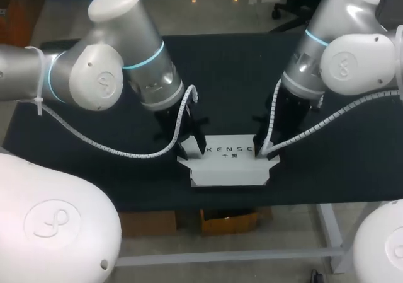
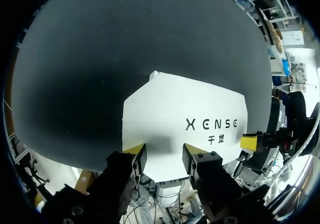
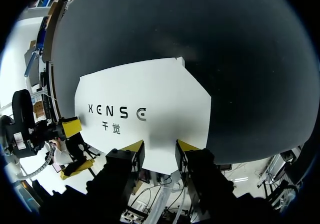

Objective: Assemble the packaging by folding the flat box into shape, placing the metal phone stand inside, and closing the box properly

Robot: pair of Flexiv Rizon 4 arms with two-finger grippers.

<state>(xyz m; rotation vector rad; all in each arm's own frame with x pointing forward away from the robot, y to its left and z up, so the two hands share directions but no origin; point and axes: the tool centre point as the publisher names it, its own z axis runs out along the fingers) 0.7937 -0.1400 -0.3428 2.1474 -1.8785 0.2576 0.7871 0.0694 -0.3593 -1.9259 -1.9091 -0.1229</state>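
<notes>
fingers (image 2: 134, 151) apart over printed flat box (image 2: 175, 104)

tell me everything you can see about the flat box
The flat box looks like white cardboard, partly folded. It stands on the black table near its front edge, with dark print on its upper face and small notched flaps at the corners. The left gripper and the right gripper stand at its two ends, each with fingers open. Whether they touch it cannot be told.
</notes>
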